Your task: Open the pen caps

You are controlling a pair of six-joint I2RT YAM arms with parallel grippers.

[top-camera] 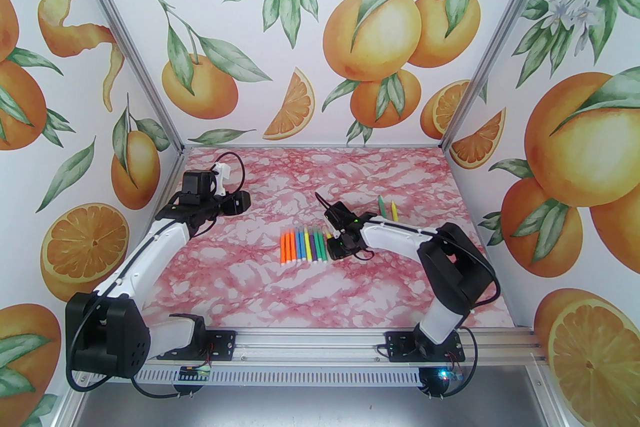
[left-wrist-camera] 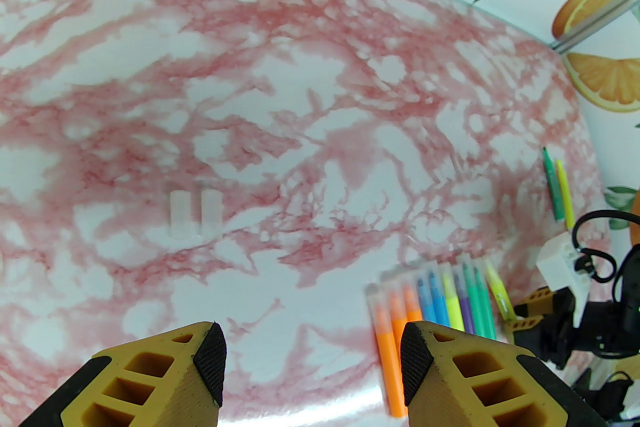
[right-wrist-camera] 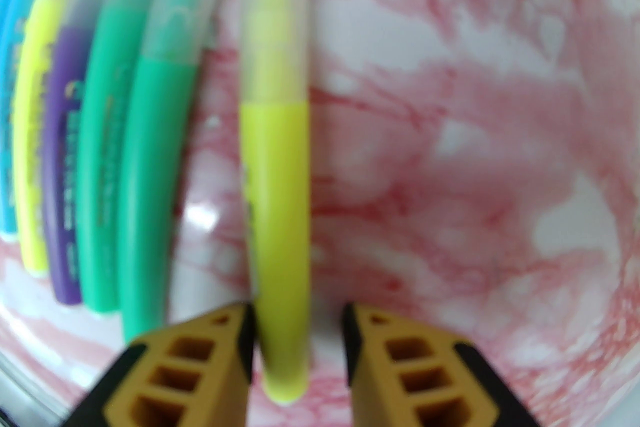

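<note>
The frosted, see-through pen cap (right-wrist-camera: 272,24) covered the far tip of a thin yellow marker (right-wrist-camera: 275,215) lying on the pink marbled worktop (right-wrist-camera: 450,164). My right claw (right-wrist-camera: 297,320) straddled its near end, partly open, one pad (right-wrist-camera: 246,335) touching it, nothing clamped. My left claw (left-wrist-camera: 312,345) hung wide open, empty, off to the left. Overhead I also saw two loose markers (top-camera: 387,207) farther back.

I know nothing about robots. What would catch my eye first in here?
Probably the walls, covered in big painted oranges around a pink marbled table. Next, the bright row of markers lying side by side at the table's middle. At the row's right end, the right gripper straddles a yellow marker with open jaws, its see-through cap on.
</note>
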